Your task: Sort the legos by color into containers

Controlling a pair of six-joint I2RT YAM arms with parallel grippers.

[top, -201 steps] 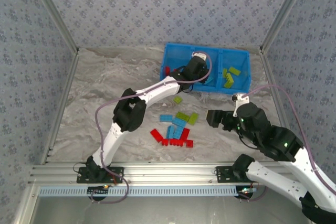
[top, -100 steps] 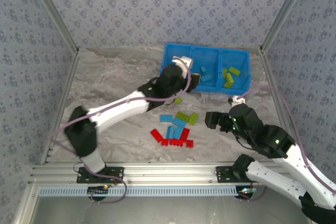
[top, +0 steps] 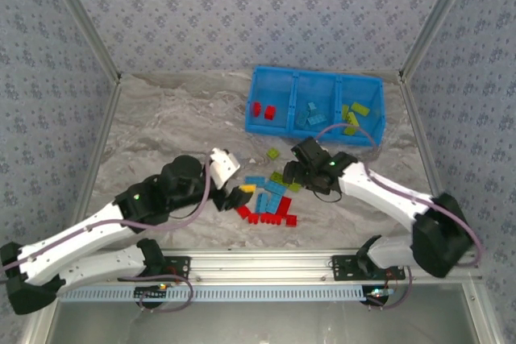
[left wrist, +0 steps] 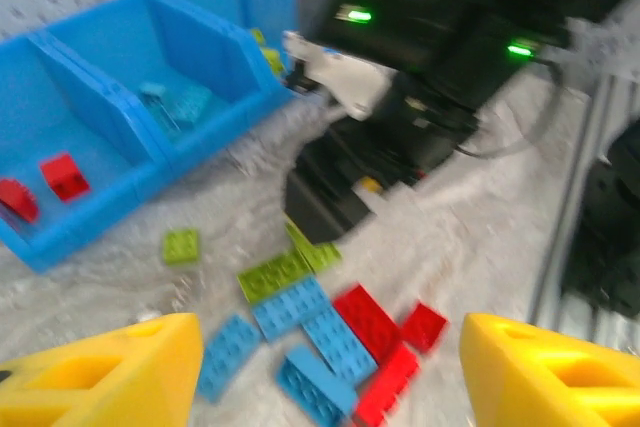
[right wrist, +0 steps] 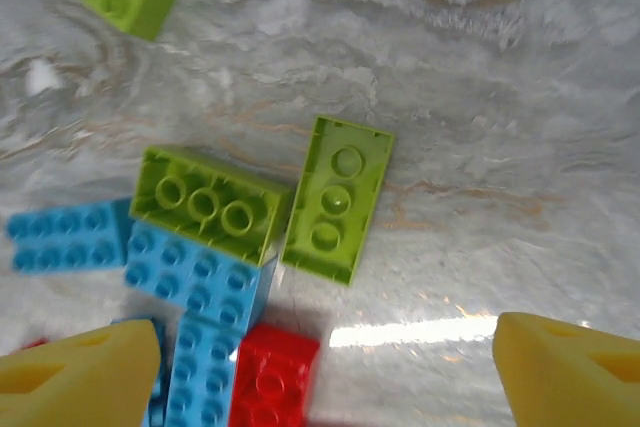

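Observation:
The legos lie in a loose pile (top: 270, 197) of red, light blue and yellow-green bricks on the table; one small green brick (top: 273, 153) sits apart toward the tray. The blue container tray (top: 316, 84) holds two red bricks (top: 264, 110) in its left compartment, light blue ones (top: 311, 114) in the middle and green ones (top: 353, 115) on the right. My left gripper (top: 240, 194) hovers at the pile's left edge, open and empty (left wrist: 320, 377). My right gripper (top: 292, 173) hangs open and empty (right wrist: 320, 372) over two upside-down green bricks (right wrist: 337, 197).
The two grippers face each other closely across the pile; the right gripper's black body (left wrist: 330, 197) looms in the left wrist view. Aluminium rails (top: 242, 263) run along the near edge, and patterned walls enclose the marbled table (top: 161, 118).
My left arm has pulled back from the tray to the pile's left side, its jaws wider. My right arm has swung left from the table's right side onto the pile.

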